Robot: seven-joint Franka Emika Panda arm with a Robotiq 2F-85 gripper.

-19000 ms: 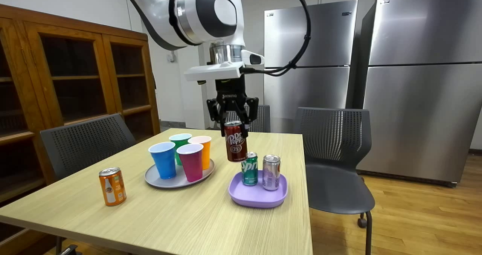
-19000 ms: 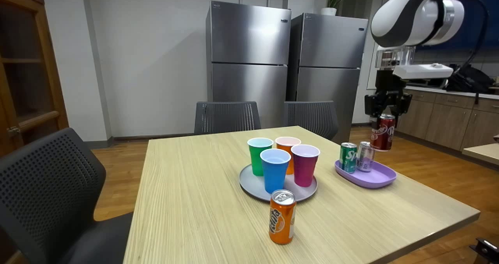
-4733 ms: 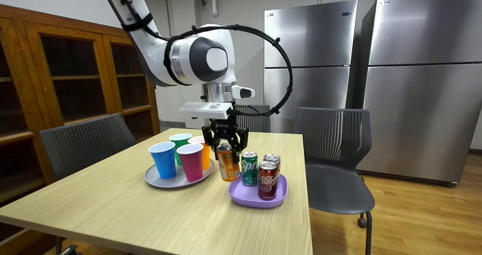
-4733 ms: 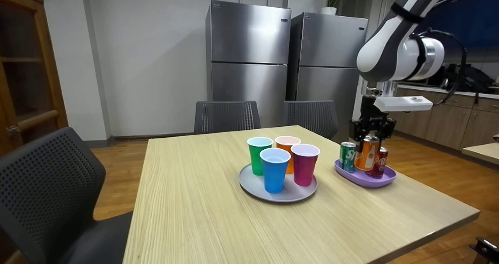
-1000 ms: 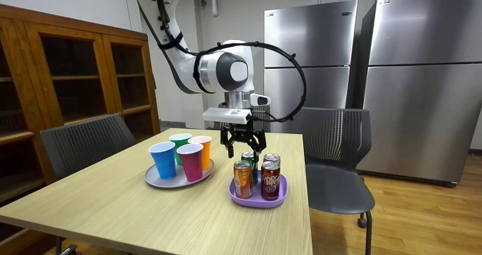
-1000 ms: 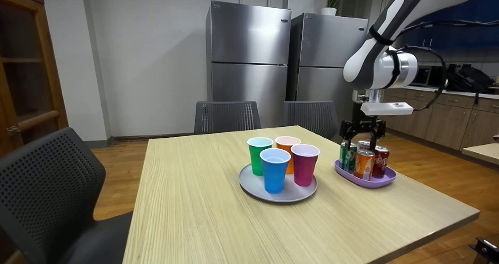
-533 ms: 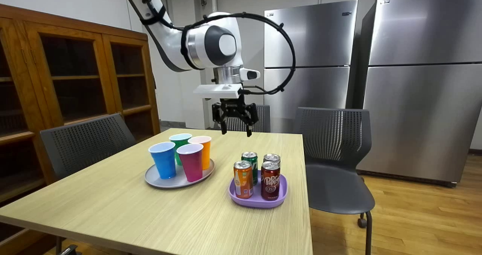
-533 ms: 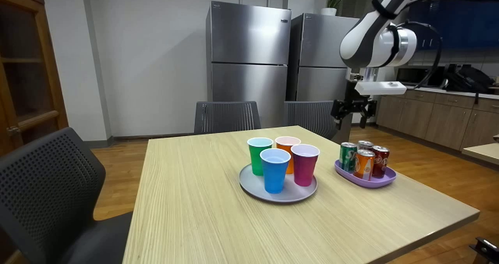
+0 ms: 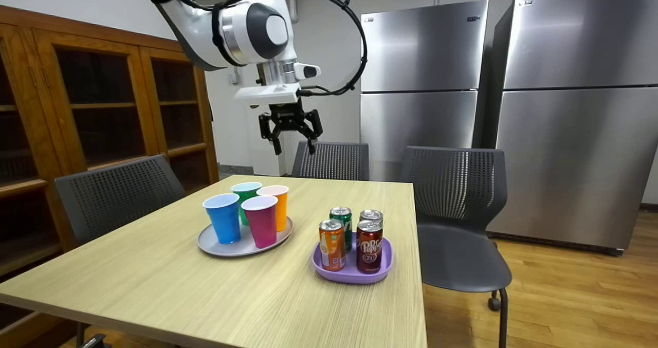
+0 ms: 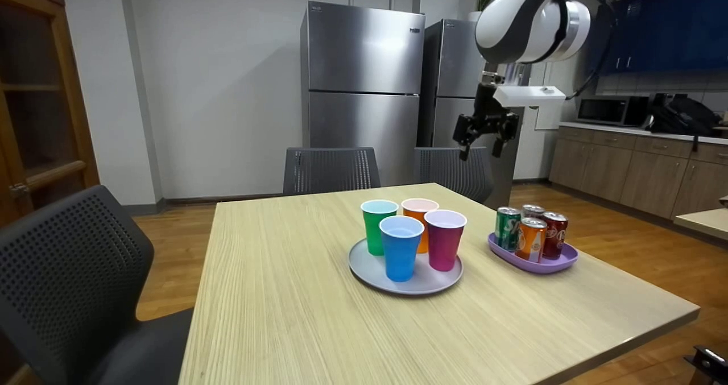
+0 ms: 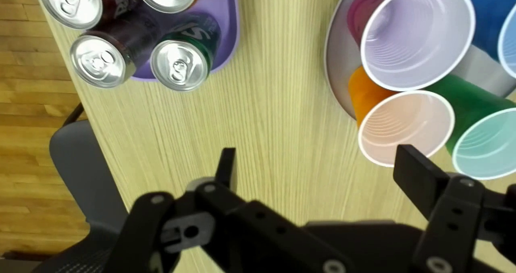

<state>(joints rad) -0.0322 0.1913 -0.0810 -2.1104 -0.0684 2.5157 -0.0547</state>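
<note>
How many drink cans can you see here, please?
4, all on the purple tray. In an exterior view, the orange can and Dr Pepper can stand in front; the green can is behind the orange one, a partly hidden can behind the Dr Pepper one.

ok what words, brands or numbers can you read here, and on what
"Dr Pepper": dark red can; the number beneath is too small to be sure of.
"S": green can, rest of the word unclear.
Too small or blurred to read: print on the orange can, the fridge badges.
No readable text on the fourth can.
</note>
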